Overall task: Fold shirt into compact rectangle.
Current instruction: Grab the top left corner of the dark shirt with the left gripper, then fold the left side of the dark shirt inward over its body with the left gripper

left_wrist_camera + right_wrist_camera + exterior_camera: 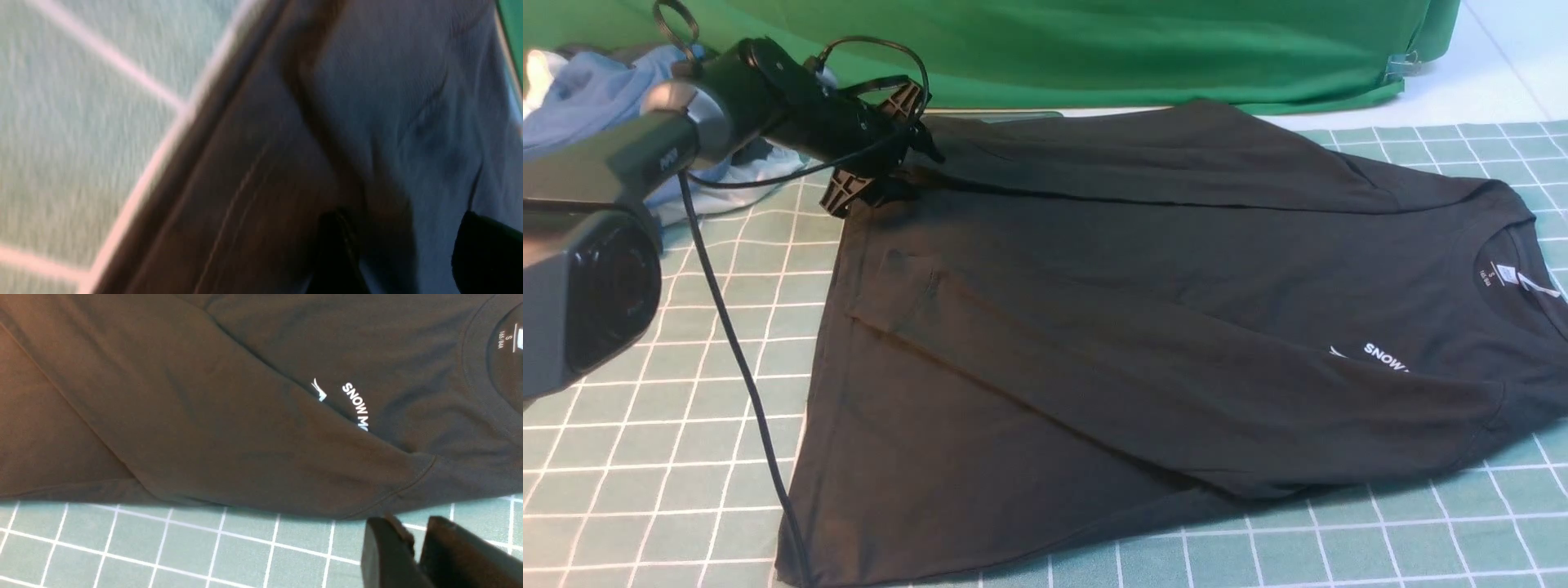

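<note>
The black shirt (1143, 327) lies flat on the checked mat, collar to the right, both sleeves folded across the body. Its white "SNOW" print (1384, 357) is partly covered by the near sleeve, and the neck label (1503, 273) shows inside the collar. My left gripper (919, 151) is at the far left hem corner. In the blurred left wrist view its fingers (335, 249) stand wide apart, open over the shirt (367, 102). My right gripper (416, 535) hangs part open and empty above the mat, just off the shirt's (204, 396) near shoulder edge by the print (355, 404).
A green-and-white checked mat (645, 408) covers the table. Blue and white garments (580, 98) are piled at the back left behind the left arm. A bright green cloth (1094, 49) hangs along the back. The left arm's cable (735, 351) trails over the mat.
</note>
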Controlling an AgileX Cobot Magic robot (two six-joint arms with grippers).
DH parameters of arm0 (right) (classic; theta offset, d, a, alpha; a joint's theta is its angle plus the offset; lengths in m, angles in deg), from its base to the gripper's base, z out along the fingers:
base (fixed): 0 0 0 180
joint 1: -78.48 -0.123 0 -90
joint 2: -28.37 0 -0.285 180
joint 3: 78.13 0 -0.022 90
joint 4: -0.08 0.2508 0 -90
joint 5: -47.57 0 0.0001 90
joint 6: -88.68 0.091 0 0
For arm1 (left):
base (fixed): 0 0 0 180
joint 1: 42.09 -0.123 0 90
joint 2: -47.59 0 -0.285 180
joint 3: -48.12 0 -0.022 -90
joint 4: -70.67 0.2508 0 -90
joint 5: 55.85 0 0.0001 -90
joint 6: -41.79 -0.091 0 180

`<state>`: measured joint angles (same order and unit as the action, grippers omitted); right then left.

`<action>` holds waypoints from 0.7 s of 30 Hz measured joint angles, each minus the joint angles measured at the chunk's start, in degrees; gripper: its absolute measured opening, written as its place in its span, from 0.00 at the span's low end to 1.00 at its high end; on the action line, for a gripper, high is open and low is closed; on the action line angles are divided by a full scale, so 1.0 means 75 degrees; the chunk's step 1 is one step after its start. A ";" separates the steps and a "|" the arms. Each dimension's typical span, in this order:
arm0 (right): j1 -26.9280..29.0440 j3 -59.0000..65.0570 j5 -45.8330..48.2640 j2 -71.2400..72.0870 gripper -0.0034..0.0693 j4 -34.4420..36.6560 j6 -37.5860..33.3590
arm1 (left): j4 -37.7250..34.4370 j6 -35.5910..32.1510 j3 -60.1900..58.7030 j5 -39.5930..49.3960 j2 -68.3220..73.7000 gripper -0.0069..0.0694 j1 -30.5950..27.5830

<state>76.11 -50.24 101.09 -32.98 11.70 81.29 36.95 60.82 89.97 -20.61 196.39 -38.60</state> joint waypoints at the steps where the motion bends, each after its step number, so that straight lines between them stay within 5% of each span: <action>1: 0.0000 0.0000 0.0000 0.0000 0.26 0.0000 0.0010 | 0.0000 0.0000 0.0005 -0.0140 0.0008 0.58 0.0000; 7: 0.0000 0.0000 -0.0012 0.0000 0.26 0.0000 0.0143 | 0.0155 -0.0020 0.0008 -0.0735 0.0040 0.46 0.0000; 12: 0.0000 0.0000 -0.0012 0.0000 0.27 0.0000 0.0270 | 0.0230 -0.0223 0.0008 -0.0859 0.0040 0.17 0.0000; 21: 0.0000 0.0000 -0.0083 0.0000 0.28 0.0000 0.0270 | 0.0255 -0.0287 0.1290 0.1013 0.0063 0.11 -0.0007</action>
<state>76.11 -50.24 100.46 -32.98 11.70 83.31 38.87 58.67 99.65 -13.01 196.86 -38.66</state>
